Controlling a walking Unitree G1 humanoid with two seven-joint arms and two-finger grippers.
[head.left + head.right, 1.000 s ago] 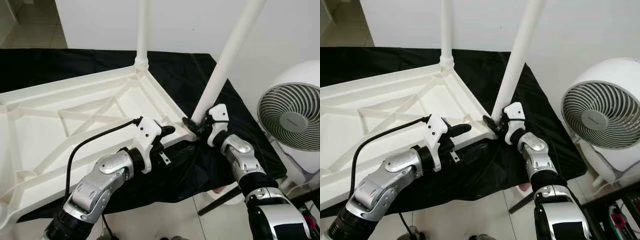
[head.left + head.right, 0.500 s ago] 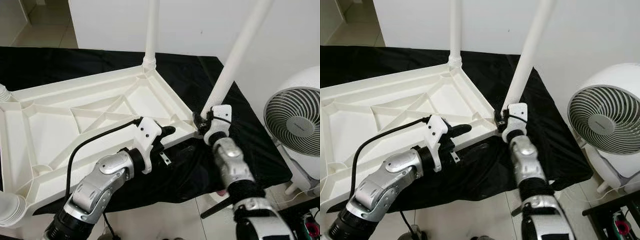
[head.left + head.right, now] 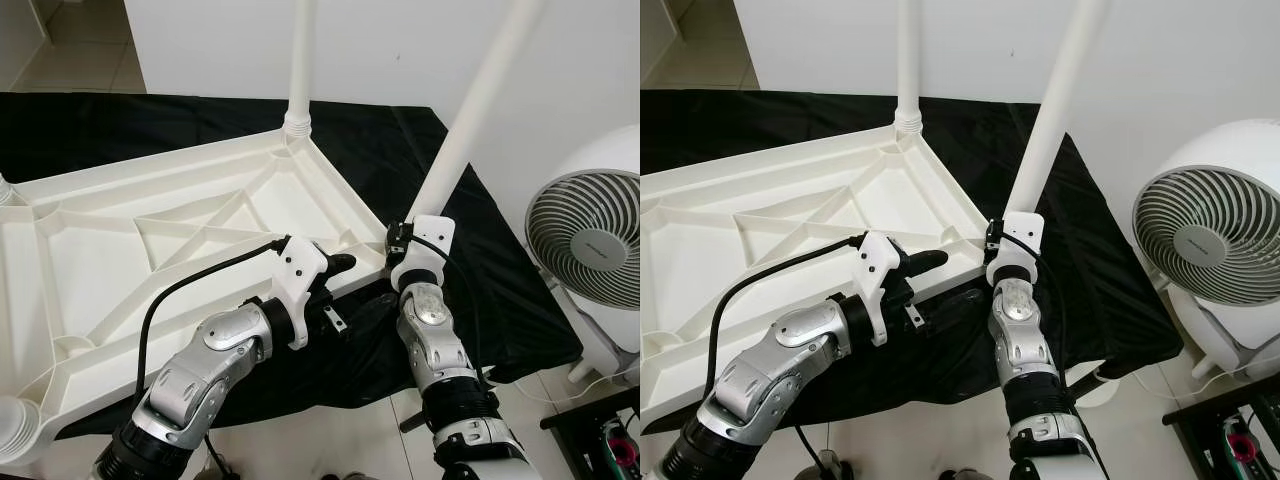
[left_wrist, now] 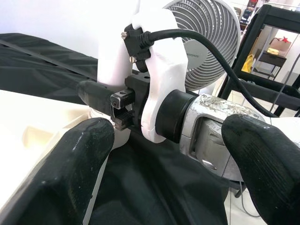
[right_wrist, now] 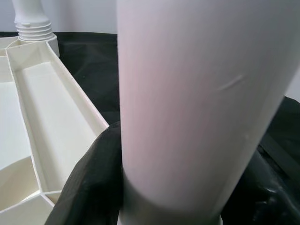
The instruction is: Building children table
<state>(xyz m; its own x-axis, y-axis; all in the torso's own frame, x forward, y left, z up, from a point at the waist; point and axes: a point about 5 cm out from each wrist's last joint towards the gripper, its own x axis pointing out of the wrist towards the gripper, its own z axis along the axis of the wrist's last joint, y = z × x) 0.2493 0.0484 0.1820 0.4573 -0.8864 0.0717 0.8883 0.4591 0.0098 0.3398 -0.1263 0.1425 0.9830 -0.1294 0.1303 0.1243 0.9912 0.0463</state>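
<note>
The white tabletop [image 3: 150,240] is lying upside down on a black cloth [image 3: 380,150], ribs up. The right gripper [image 3: 398,243] is clamped around the base of the near-corner leg [image 3: 470,120], which leans off to the right (not straight at all). The left gripper [image 3: 335,265] hovers just beside that corner, fingers [image 4: 79,154] spread and holding nothing. A second leg [image 3: 300,60] stands upright at the far corner. White fan [image 3: 590,240] off to the right.

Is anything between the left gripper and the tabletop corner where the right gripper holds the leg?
Nothing visible. The left gripper hovers open beside the tabletop edge, with a bare gap to the corner. There the right gripper is shut on the tilted leg.
</note>
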